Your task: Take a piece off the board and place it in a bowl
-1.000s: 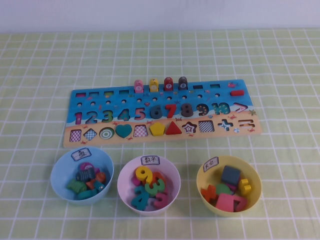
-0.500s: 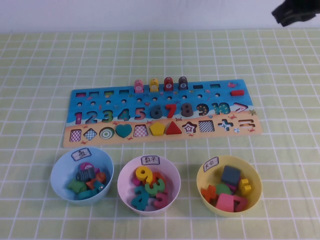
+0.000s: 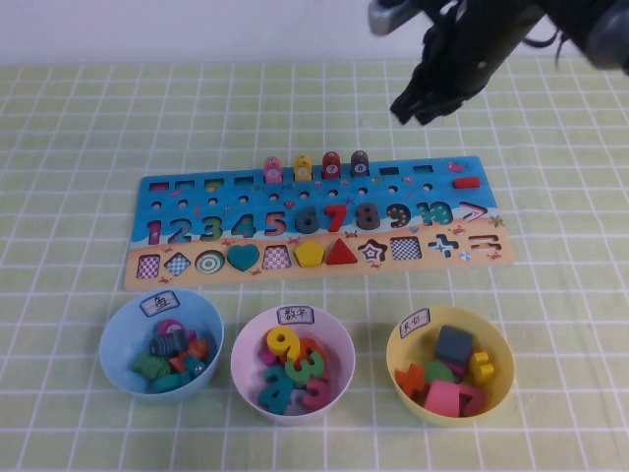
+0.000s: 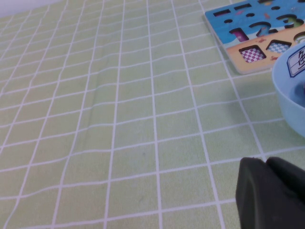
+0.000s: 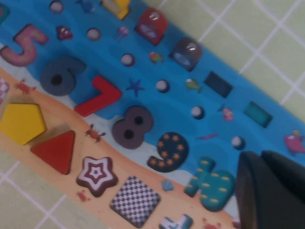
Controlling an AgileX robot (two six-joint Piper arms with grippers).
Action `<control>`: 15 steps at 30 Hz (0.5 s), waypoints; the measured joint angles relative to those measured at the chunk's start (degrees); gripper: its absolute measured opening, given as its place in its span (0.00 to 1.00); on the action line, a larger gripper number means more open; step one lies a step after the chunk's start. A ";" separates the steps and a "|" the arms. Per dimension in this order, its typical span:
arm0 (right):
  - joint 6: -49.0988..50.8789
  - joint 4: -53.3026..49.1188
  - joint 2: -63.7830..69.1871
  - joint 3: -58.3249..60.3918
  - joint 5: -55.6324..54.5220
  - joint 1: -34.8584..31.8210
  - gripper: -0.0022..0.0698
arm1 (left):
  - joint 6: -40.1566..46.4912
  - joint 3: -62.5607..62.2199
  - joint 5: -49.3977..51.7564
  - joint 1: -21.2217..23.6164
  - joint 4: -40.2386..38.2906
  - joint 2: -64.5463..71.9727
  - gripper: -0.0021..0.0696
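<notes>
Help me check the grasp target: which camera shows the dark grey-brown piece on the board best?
The right wrist view: the piece fills more of the frame, standing upright in the board. The high view shows it small, rightmost of four, below the right gripper. The left wrist view misses it.

Board [image 3: 157, 202]: blue upper field, tan lower strip, multicoloured numbers. Standing blocks at its far edge: pink [image 3: 272, 169], yellow [image 3: 303, 166], red [image 3: 331, 164], dark grey-brown piece [image 3: 360, 162]. Bowls, left to right: light blue [image 3: 120, 324], white-pink [image 3: 248, 339], yellow [image 3: 503, 379]; tablecloth [image 3: 79, 128] pale green with white grid.
</notes>
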 joint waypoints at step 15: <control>0.90 2.15 6.86 -0.70 -15.67 3.93 0.50 | 0.00 0.00 0.00 0.00 0.00 0.00 0.02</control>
